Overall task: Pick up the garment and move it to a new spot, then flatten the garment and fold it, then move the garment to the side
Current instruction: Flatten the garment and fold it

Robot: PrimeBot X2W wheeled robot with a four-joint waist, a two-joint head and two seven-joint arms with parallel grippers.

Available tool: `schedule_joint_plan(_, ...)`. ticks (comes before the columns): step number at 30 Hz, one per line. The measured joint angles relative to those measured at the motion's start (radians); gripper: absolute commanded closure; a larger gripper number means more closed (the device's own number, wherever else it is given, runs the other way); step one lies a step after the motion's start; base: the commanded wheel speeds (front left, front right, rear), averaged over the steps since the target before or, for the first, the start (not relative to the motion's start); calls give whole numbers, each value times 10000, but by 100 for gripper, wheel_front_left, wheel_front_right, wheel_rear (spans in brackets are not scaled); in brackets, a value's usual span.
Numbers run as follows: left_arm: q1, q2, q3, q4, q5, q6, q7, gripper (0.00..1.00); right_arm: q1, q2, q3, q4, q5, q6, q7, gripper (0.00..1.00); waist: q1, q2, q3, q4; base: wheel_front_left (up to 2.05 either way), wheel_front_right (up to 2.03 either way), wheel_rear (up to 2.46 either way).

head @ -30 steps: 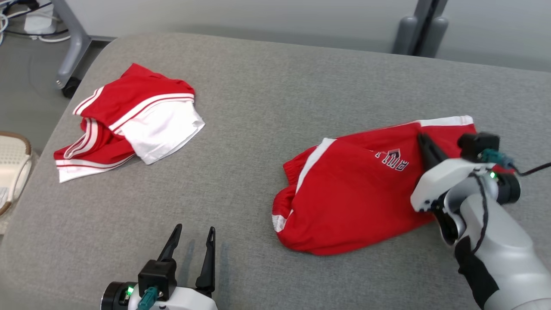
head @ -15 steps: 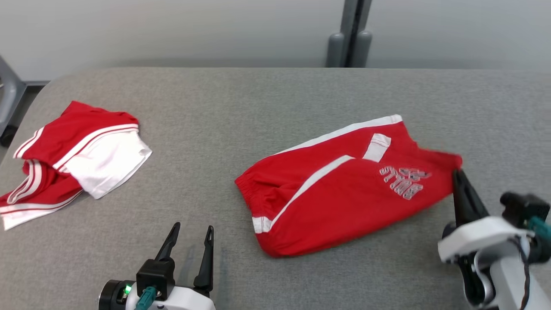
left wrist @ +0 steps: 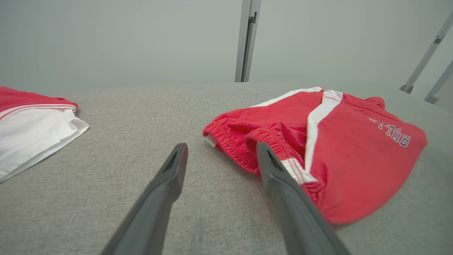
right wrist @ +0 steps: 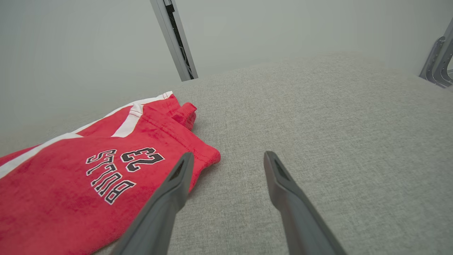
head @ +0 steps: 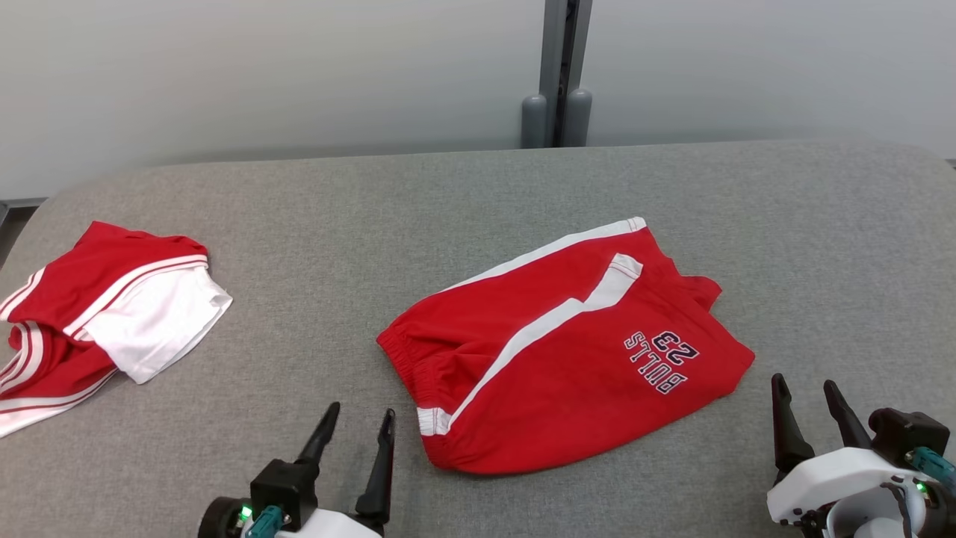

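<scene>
Garment [head: 567, 359]: lies folded on grey worktop [head: 448, 209], between left tool [head: 361, 409] and right tool [head: 802, 381]; both spread wide, empty.

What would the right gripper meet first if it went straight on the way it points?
Most likely the bare grey cushion: the open right gripper aims just past the corner of the red shorts, though one finger might brush it; depth is unclear.

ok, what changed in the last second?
The right gripper let go of the red shorts, opened and drew back to the lower right, just off their corner. The shorts now lie flatter on the grey surface. The head view swung too. Unchanged: left gripper open and idle, red-and-white garment at left.
</scene>
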Motion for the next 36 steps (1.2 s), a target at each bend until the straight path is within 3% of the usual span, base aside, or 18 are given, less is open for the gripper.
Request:
schedule_joint_plan(9, -381, -4, -966, 1103, -1645, -612, 0, 0, -207, 75, 437, -253, 40, 0, 0, 0, 0, 0, -43, -312, 0, 0, 0)
schedule_joint_plan(18, -1066, -10, -1532, 1948, -2713, -742, 0, 0, -358, 94, 834, -337, 215, 0, 0, 0, 0, 0, 231, -601, 0, 0, 0)
schedule_joint_plan(19, -1101, -6, -1586, 2017, -2759, -790, 0, 6, -360, 94, 844, -337, 215, 0, 0, 0, 0, 0, 248, -626, 0, 0, 0)
schedule_joint_plan(20, -1146, -6, -1662, 2094, -2819, -825, 0, 43, -361, 96, 857, -337, 215, 0, 0, 0, 0, 0, 259, -648, 0, 0, 0)
schedule_joint_plan(21, -1183, -6, -1751, 2176, -2895, -880, 0, 43, -364, 96, 859, -336, 217, 0, 0, 0, 0, 0, 267, -668, 0, 0, 0)
schedule_joint_plan(22, -1197, -6, -1804, 2242, -2978, -890, 0, 66, -365, 94, 869, -336, 219, 0, 0, 0, 0, 0, 271, -683, 0, 0, 0)
schedule_joint_plan(23, -1201, -8, -1829, 2286, -3016, -913, 0, 100, -365, 94, 874, -336, 232, 0, 0, 0, 0, 0, 271, -695, 0, 0, 0)
schedule_joint_plan(28, -1276, -10, -1505, 2163, -2851, -583, 2, 100, -378, 96, 909, -357, 307, 0, 0, 0, 0, 0, 265, -713, 0, 0, 0)
schedule_joint_plan(36, -1198, -8, 307, 1198, -1505, 174, 0, 100, -383, 98, 1039, -397, 382, 0, 0, 0, 0, 0, 161, -701, 0, 0, 0)
